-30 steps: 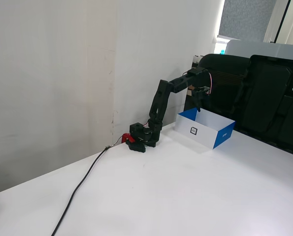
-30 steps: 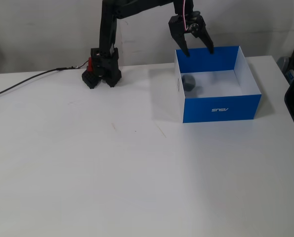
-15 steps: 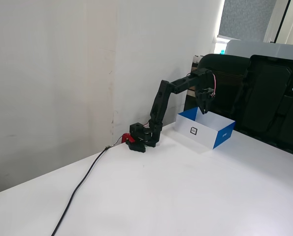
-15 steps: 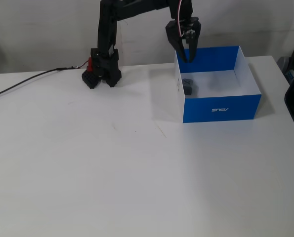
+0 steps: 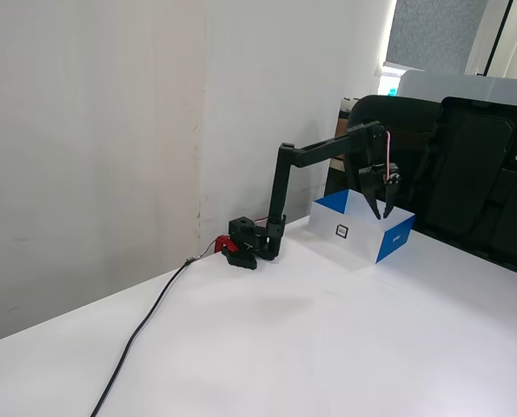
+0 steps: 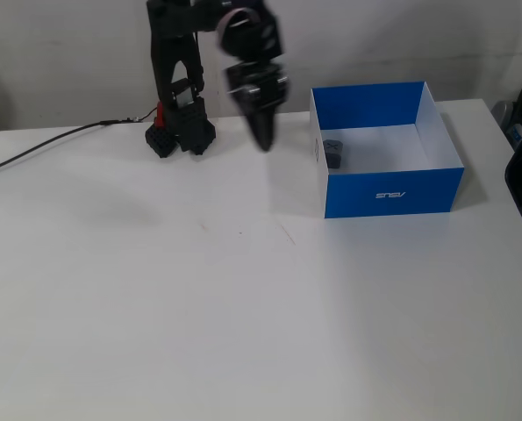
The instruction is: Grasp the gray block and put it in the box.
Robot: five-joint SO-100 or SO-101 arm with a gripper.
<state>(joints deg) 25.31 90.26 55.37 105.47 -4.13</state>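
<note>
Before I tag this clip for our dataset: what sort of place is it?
Probably an office: a plain white table against a white wall, with black office chairs behind the blue box.

One gray block (image 6: 333,153) lies inside one box (image 6: 392,191), against the box's left inner wall in a fixed view. One arm (image 5: 314,155) stands on one white table (image 6: 243,307), left of the box, and carries one gripper (image 6: 262,133). One black cable (image 6: 41,149) runs away from the arm's base toward the left edge. One small red part (image 5: 222,244) sits at the arm's base. Behind the box, dark chairs (image 5: 467,165) stand, probably two, though they blend together.
</note>
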